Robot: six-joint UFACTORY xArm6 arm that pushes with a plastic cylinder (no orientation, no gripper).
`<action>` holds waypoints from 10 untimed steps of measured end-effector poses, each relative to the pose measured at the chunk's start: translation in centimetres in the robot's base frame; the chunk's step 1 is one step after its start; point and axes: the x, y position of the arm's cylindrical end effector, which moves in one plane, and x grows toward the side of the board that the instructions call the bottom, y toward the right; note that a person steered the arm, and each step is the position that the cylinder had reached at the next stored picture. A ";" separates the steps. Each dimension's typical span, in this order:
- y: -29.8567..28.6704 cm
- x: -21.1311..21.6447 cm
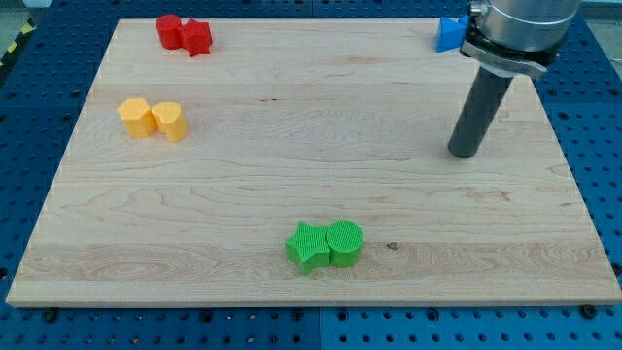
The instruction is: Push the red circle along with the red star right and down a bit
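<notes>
The red circle point(169, 30) and the red star point(197, 37) sit touching each other at the view's top left of the wooden board point(292, 126), the circle on the left. My tip point(464, 154) rests on the board at the view's right, far to the right of and below both red blocks, touching no block.
Two yellow blocks point(154, 119) sit side by side at the left. A green star point(308, 246) and a green circle point(344, 242) touch near the bottom middle. A blue block point(448, 34) sits at the top right edge, partly hidden by the arm.
</notes>
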 end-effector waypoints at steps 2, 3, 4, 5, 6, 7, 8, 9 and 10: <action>-3.8 -3.3; -9.2 -7.8; -17.6 -9.0; -27.2 -10.4; -37.1 -14.0; -47.1 -18.2; -47.3 -18.6; -45.8 -24.9; -45.7 -25.5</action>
